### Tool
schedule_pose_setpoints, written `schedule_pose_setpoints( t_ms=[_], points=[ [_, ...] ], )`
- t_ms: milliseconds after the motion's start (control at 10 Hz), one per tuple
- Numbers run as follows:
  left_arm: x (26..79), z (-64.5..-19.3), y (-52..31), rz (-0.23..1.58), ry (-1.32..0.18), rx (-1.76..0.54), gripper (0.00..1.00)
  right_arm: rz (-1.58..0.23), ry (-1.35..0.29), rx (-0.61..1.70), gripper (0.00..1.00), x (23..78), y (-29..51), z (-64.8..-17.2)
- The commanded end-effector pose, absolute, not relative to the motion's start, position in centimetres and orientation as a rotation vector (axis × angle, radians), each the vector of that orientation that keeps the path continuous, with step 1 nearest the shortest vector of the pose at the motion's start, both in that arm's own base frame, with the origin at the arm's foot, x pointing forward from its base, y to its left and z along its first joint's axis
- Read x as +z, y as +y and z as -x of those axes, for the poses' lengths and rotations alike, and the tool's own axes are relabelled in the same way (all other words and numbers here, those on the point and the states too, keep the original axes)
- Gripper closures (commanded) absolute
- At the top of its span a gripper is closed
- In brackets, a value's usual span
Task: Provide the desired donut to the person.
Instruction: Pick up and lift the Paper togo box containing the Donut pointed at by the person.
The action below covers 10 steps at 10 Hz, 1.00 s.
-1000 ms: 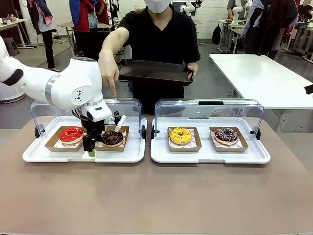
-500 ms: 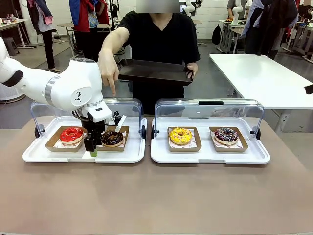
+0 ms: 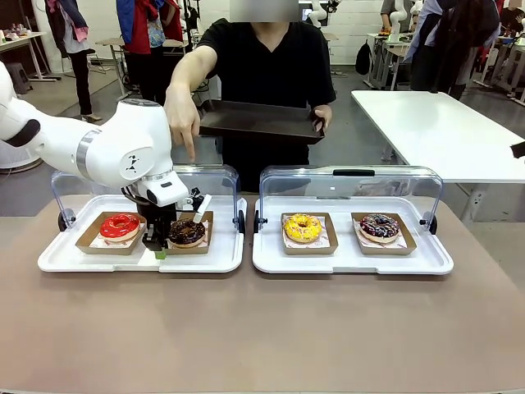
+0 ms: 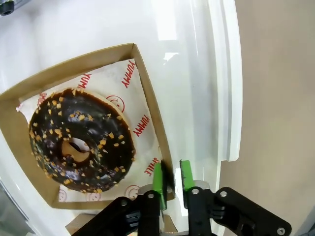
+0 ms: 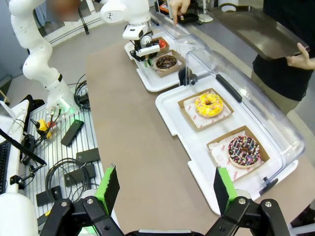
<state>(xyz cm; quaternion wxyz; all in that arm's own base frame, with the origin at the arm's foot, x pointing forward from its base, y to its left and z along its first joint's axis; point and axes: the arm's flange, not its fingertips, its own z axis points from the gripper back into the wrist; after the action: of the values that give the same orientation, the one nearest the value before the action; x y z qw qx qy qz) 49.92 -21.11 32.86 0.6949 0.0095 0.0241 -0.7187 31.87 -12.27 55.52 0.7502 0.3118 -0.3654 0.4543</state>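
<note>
Brown tabletop [image 3: 262, 328], white plastic tray [image 3: 205, 261] on robot's left: nut-flecked chocolate donut [image 4: 81, 140] sits in brown card box [image 4: 145, 93], person's hand [image 3: 182, 119] pointing at it. Astride box wall, left gripper [image 4: 171, 179], jaws narrow; whether pinch is firm, can't tell. Wide-spread right gripper [image 5: 165, 189] idle. Step: grasp. Next: lift box level, over to black serving tray [image 3: 261, 121].

The left gripper [image 3: 156, 246] straddles a box [image 4: 12, 147] wall; the donut [image 3: 189, 231] inside lies just right of it, a second donut [image 3: 120, 225] left, the person's hand [image 3: 182, 111] behind.
</note>
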Motion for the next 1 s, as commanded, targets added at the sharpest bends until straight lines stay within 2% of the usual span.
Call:
schedule_pose_setpoints(
  t_ms=[0, 500, 700, 900],
  points=[
    [32.3, -50.0, -21.1, -0.012, 0.044, -1.591, 1.0, -0.697, -0.81, 0.997, 0.0, 55.6, -12.2, -32.0],
    [34.1, -49.3, -20.2, -0.042, 0.008, -1.612, 1.0, -0.697, -0.81, 0.997, 0.0, 55.6, -12.2, -32.0],
    [37.7, -47.6, -19.0, 0.026, 0.034, -1.598, 1.0, -0.697, -0.81, 0.997, 0.0, 55.6, -12.2, -32.0],
    [43.8, -44.1, -17.0, 0.046, 0.069, -1.597, 1.0, -0.697, -0.81, 0.997, 0.0, 55.6, -12.2, -32.0]
  ],
)
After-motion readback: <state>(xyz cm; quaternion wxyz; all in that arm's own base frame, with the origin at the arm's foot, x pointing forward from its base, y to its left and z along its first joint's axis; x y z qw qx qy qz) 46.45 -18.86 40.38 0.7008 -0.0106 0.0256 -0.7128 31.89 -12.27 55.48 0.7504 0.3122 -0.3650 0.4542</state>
